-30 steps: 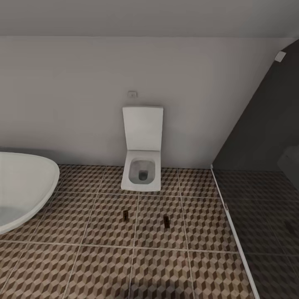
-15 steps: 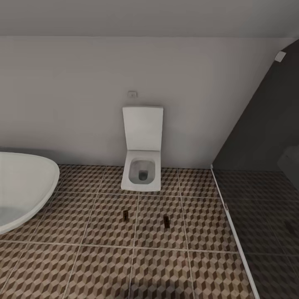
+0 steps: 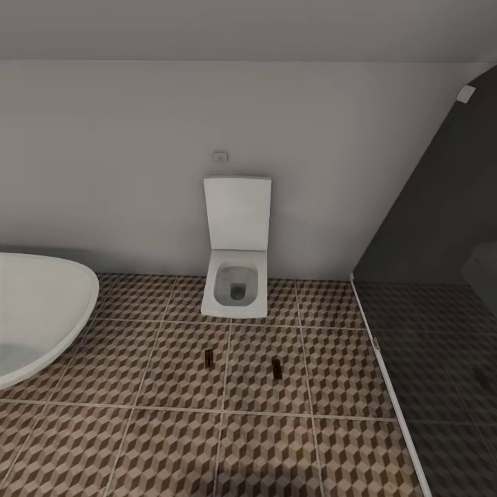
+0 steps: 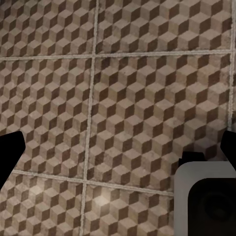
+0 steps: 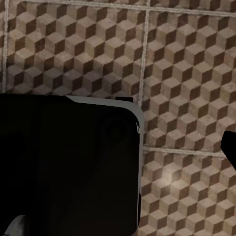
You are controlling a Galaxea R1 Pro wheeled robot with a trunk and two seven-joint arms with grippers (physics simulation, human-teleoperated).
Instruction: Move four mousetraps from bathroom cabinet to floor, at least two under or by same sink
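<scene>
Two black fingertips of the left gripper (image 4: 118, 150) sit at opposite edges of the left wrist view, spread wide with nothing between them, above the brown-and-beige cube-patterned tile floor (image 4: 132, 88); a grey rounded part of the robot's body (image 4: 206, 196) lies beneath. One dark fingertip (image 5: 230, 147) of the right gripper shows at the edge of the right wrist view beside a large black rounded panel (image 5: 69, 167); whether that gripper is spread or clenched I cannot tell. Two small flat tan-and-dark mousetraps (image 3: 208, 356) (image 3: 277, 367) lie apart on the floor in front of one white square toilet (image 3: 236, 283) with its lid raised. One white rounded bathtub (image 3: 38, 310) stands to the left, and one dark glass shower screen (image 3: 442, 228) to the right.
</scene>
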